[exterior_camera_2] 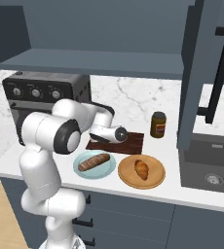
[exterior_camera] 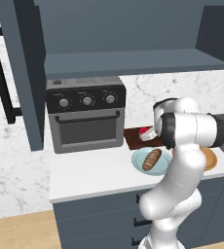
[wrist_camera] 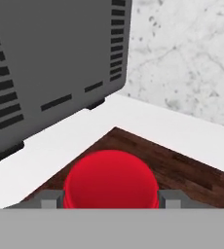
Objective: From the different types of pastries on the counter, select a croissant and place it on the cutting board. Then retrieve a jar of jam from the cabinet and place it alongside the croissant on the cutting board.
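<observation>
The claw is closed on a red jar, one finger pressed against each side, and holds it low over the board near the board's corner that faces the oven. In the left base view the jar hangs over the board at the back of the desk.

The croissant lies on the round tan plate near the desk's front edge, not on the board. A darker jar stands by the back wall. The loaf rests on its blue plate just in front of the board.

The step in hand looks like setting the jar down. To do it well, lower it straight until its base meets the wood, keep it upright, stay clear of the oven's side, then open and lift straight up. Leave room beside it for the croissant.
</observation>
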